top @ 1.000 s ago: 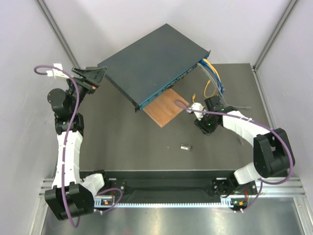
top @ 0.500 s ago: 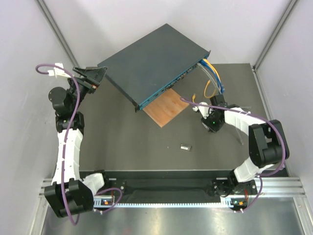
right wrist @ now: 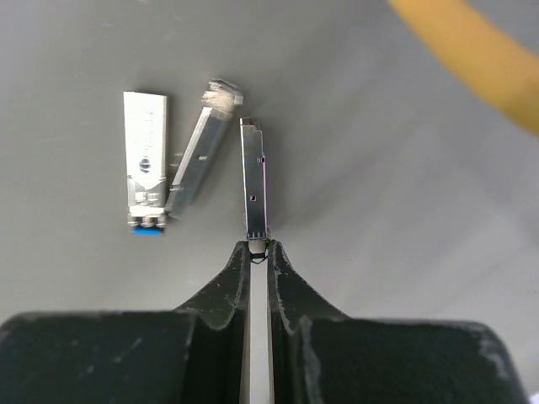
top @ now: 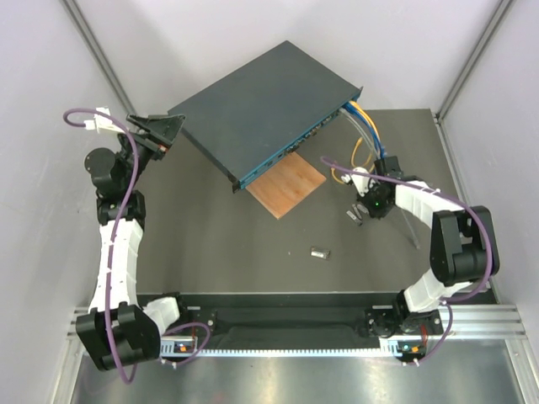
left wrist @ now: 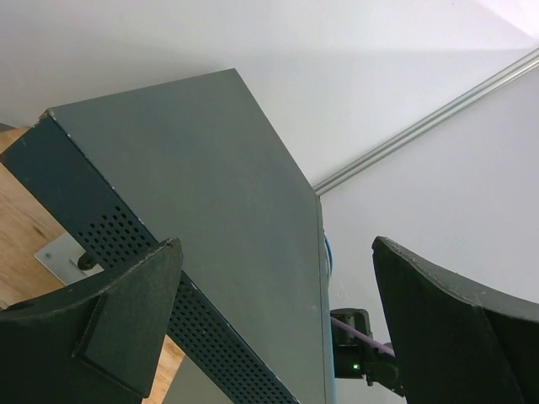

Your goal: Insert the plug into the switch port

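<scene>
The switch is a dark blue-grey flat box lying at an angle at the back, its teal front face turned toward the table's middle. My left gripper is open at the switch's left corner, and in the left wrist view the switch's top fills the gap between the fingers. My right gripper is shut on the near end of a thin metal plug, seen edge-on and pointing away. In the top view the right gripper is low over the mat, right of the wooden square.
Two loose metal modules lie just left of the held plug. Another module lies on the mat nearer the front. A thin brown wooden square sits under the switch's front. Blue and yellow cables hang from the switch's right end.
My right gripper has moved right and a little farther back, away from the wooden square's edge to the mat below the cables. The left arm has barely moved.
</scene>
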Robot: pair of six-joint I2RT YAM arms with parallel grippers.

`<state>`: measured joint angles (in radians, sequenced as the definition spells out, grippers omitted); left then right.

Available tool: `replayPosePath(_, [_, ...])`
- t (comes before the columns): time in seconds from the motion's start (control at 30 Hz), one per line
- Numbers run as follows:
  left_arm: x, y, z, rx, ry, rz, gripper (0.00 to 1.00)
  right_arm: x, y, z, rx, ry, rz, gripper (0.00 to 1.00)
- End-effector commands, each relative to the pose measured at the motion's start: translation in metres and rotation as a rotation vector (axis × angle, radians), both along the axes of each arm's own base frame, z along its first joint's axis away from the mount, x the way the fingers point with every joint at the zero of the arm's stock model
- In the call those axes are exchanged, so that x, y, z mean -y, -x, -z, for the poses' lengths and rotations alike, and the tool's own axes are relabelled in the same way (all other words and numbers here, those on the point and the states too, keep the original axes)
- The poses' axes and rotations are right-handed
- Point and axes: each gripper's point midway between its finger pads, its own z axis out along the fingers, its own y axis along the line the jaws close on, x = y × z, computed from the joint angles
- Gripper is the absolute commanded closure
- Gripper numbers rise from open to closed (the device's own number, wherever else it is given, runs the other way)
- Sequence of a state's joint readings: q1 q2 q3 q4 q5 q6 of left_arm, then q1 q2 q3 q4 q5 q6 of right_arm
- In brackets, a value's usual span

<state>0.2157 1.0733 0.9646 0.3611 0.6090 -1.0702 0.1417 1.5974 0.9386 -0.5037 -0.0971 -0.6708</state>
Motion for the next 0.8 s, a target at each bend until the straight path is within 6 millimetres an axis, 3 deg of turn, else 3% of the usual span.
replayPosePath(0.0, [-0.002,0.001,-0.022,0.083,-0.041,-0.010,0.01,-0.016,-0.012,-0.032,0.072,-0.089,-0.071,1.00])
replayPosePath(0.17, [-0.004,-0.002,-0.032,0.104,-0.107,-0.029,0.01,-0.021,-0.001,-0.049,0.073,-0.119,-0.100,1.00])
replayPosePath(0.47, [-0.013,0.002,-0.053,0.144,-0.408,-0.101,0.01,-0.035,0.038,-0.116,0.116,-0.286,-0.120,1.00])
replayPosePath(0.63, [0.033,0.028,-0.064,0.369,-0.680,0.122,0.06,-0.063,0.057,-0.165,0.141,-0.455,-0.226,1.00])
replayPosePath(0.77, [0.070,0.046,-0.048,0.529,-0.929,0.243,0.08,-0.094,0.076,-0.196,0.114,-0.654,-0.310,1.00])
